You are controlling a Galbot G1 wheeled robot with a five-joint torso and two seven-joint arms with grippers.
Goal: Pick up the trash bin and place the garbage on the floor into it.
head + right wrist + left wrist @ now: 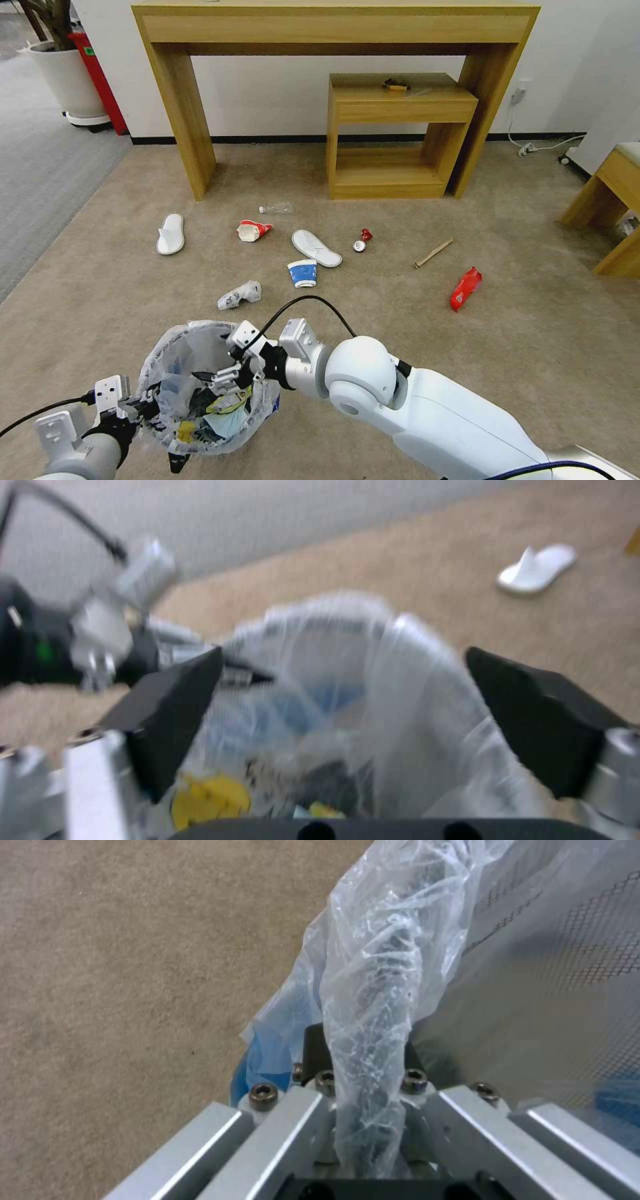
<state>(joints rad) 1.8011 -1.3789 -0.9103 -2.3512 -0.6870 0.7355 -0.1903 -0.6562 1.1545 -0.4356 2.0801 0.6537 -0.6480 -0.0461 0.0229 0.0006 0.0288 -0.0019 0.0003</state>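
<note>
The trash bin (pixel 175 347), lined with a crinkly plastic bag, sits low in the head view with litter inside. My left gripper (pixel 148 405) is shut on the bin's rim, and the bag (pixel 373 990) is pinched between its fingers. My right gripper (pixel 225 379) hovers over the bin's mouth, open, with its black fingers (pixel 170 710) wide apart and nothing between them. On the floor (pixel 373 313) lie two white slippers (pixel 171 233) (pixel 316 248), a red cup (pixel 253 230), a blue cup (pixel 303 273), a clear bottle (pixel 277 209), a red can (pixel 362 240), a wooden stick (pixel 433 253), a red wrapper (pixel 465 289) and crumpled pale paper (pixel 239 295).
A tall wooden console (pixel 333 27) and a low wooden shelf (pixel 393 133) with a small tool (pixel 395 85) on it stand against the far wall. A white plant pot (pixel 67 80) and a red box (pixel 100 80) stand at far left beside grey carpet (pixel 40 167). More wooden furniture (pixel 613 200) stands at right.
</note>
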